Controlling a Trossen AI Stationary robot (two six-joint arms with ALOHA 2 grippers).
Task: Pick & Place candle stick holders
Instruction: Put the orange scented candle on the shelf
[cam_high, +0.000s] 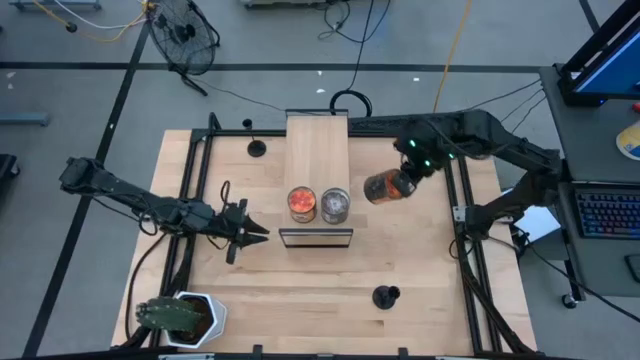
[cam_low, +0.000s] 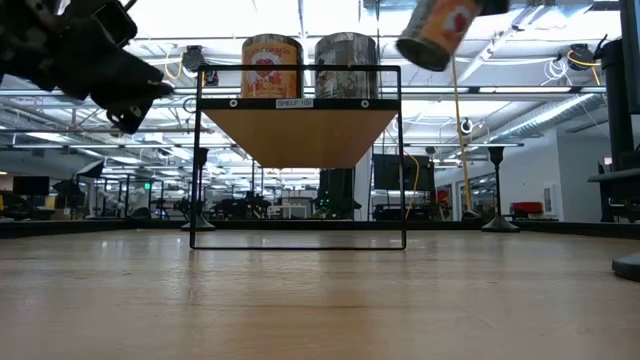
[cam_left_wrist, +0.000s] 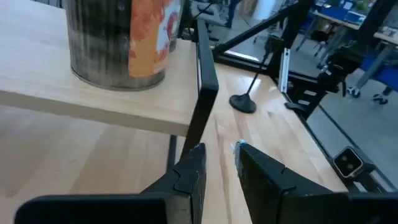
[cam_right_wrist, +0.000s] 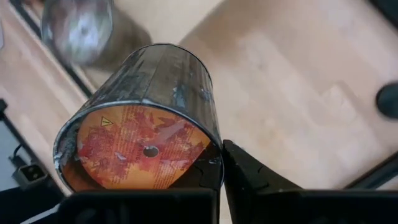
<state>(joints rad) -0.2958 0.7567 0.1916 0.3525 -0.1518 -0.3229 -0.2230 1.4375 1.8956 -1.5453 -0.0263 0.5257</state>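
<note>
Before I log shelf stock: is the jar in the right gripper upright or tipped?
Tipped: the jar hangs sideways off the shelf, right gripper pinching its rim.

Two jars (cam_high: 318, 205) are crowding the front edge of the raised wooden shelf (cam_high: 317, 150), leaving its rear boards bare. The right gripper (cam_high: 408, 176) is holding a tilted jar (cam_high: 384, 187) in the air just beside the shelf's right edge, narrowing that passage. One candle stick holder (cam_high: 385, 296) is standing alone on open tabletop at front right; another (cam_high: 257, 148) is occupying the rear left. A potted plant (cam_high: 180, 317) is blocking the front-left corner.
</note>
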